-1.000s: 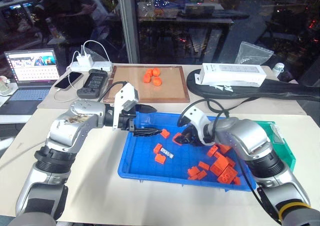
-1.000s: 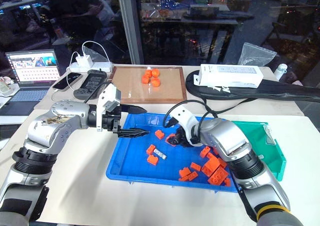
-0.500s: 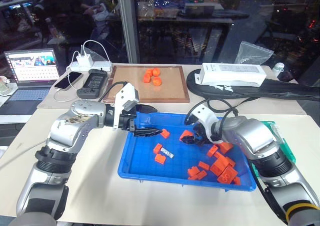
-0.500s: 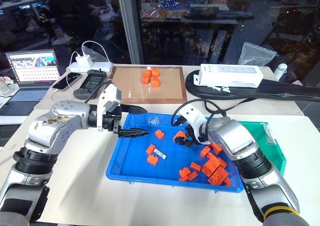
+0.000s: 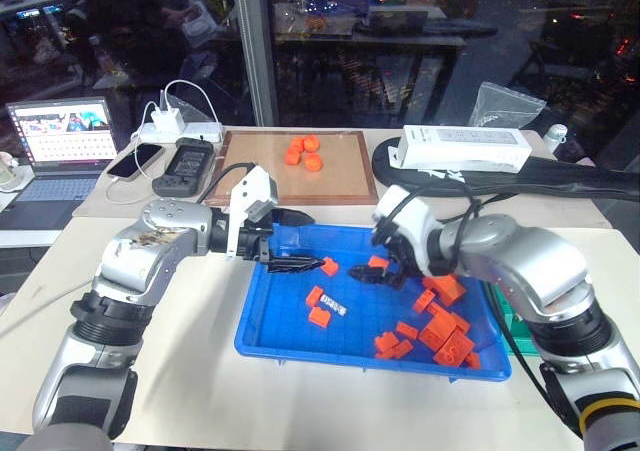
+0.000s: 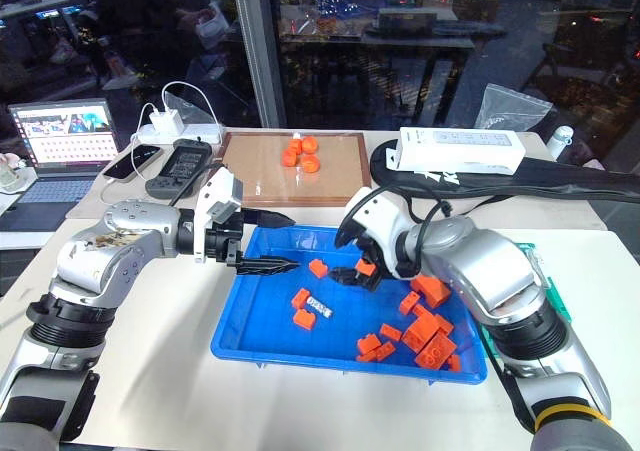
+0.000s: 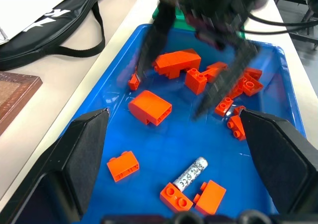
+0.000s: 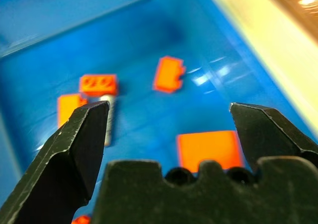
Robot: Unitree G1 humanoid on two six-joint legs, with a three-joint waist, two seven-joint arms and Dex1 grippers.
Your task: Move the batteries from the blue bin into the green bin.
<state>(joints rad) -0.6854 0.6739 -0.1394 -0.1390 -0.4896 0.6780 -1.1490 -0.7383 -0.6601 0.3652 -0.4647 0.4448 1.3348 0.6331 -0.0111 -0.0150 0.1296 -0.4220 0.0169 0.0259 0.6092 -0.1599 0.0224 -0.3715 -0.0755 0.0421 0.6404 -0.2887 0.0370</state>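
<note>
Lying on the floor of the blue bin (image 5: 262, 343), toward its left half, a single battery (image 7: 190, 172) shows as a slim silvery-grey cylinder with dark print along its side, smooth and round-ended beside the blocky plastic around it. It rests just beside two orange blocks (image 5: 320, 316), one touching its end in the left wrist view. The bin is a wide, shallow tray of glossy plastic with a raised rim.

At the bin's left edge the left gripper (image 5: 292, 241) hovers with its black tapered fingers spread wide and nothing between them. Near the middle of the bin the right gripper (image 5: 388, 268) hangs over the blocks, its fingers also spread wide and empty; a larger smooth orange block (image 5: 377, 264) sits just under it. More studded orange blocks (image 5: 437, 331) are heaped at the bin's right end.

Only a sliver of the green bin (image 5: 527, 330) shows to the right, behind the right arm.

Behind the blue bin lie a brown wooden-framed tray (image 5: 350, 181) with round orange pieces (image 5: 304, 152), and a white box (image 5: 466, 149) on a black bag (image 5: 560, 180)
</note>
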